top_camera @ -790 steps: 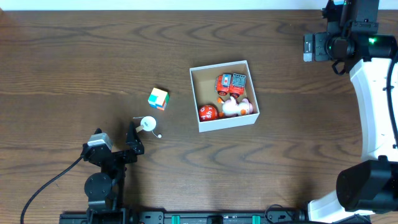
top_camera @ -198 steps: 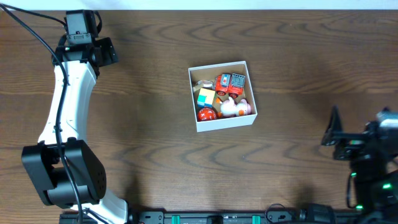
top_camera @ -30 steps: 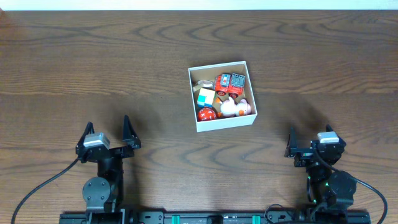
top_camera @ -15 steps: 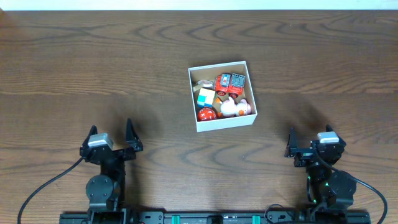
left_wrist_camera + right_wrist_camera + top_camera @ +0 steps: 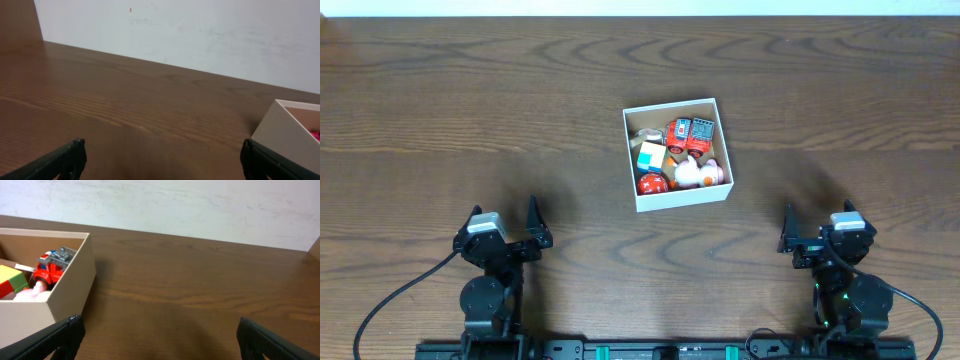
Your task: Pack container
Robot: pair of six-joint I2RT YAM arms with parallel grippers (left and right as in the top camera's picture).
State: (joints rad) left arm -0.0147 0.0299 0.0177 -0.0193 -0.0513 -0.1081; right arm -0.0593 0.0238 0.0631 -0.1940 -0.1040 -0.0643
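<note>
The container (image 5: 685, 197), a white-walled square box with a brown inside, sits at the table's centre. In it lie a red toy truck (image 5: 690, 134), a multicoloured cube (image 5: 651, 157), a red ball (image 5: 653, 183) and a white-pink toy (image 5: 700, 172). My left gripper (image 5: 505, 225) rests near the front left edge, open and empty, well apart from the box. At the front right my right gripper (image 5: 817, 233) is open and empty too. The left wrist view has the left gripper (image 5: 162, 155) facing bare table and the wall, with a box corner (image 5: 290, 135) at the right edge. From the right gripper (image 5: 160, 330) I see the container (image 5: 70, 280) and truck (image 5: 52, 265).
The brown wood table (image 5: 470, 100) stretches around the box on all sides. A white wall (image 5: 200, 35) stands beyond the far edge. Both arm bases sit at the front edge.
The left gripper is back where it was. The right gripper has moved toward the front edge, and the cube is now in the container.
</note>
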